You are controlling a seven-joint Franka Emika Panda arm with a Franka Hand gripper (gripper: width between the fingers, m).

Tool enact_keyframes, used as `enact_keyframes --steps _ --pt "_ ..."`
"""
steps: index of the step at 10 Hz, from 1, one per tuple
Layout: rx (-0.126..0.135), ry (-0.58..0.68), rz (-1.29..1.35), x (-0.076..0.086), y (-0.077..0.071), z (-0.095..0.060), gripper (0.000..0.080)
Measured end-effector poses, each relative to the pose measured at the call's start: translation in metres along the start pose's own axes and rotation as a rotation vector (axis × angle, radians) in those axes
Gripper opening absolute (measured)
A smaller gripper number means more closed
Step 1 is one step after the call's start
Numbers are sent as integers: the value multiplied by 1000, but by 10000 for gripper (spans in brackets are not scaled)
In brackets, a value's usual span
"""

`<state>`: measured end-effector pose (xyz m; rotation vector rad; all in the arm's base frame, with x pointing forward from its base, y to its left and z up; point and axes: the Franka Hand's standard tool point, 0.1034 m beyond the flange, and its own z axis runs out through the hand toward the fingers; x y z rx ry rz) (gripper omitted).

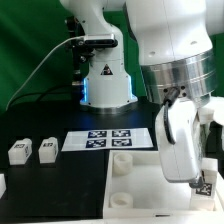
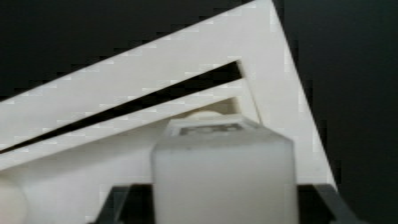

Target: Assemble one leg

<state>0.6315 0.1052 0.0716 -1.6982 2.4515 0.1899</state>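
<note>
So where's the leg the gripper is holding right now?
In the exterior view, the leg stands at the right, clamped in the gripper, in the square top's near right corner.

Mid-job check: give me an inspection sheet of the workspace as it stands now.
Surface: black table, marker board flat on it.
Job's things: one leg in the claw, standing in the white square top; three loose legs at the exterior view's left.
Clutter: nothing seen.
Grippers: claw shut on the leg.
Cables: a cable trails from the arm base.
Surroundings: green backdrop.
</note>
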Motion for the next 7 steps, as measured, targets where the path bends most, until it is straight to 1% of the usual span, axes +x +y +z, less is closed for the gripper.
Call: enact_keyframes --steps 1,2,3,4,7 --pt "-3 1 0 0 1 1 366" --pt "-3 1 -1 0 1 1 570" --pt "-3 1 -1 0 1 1 570" --pt "-3 2 -1 0 1 2 632" --pt "-4 2 -2 0 2 2 646"
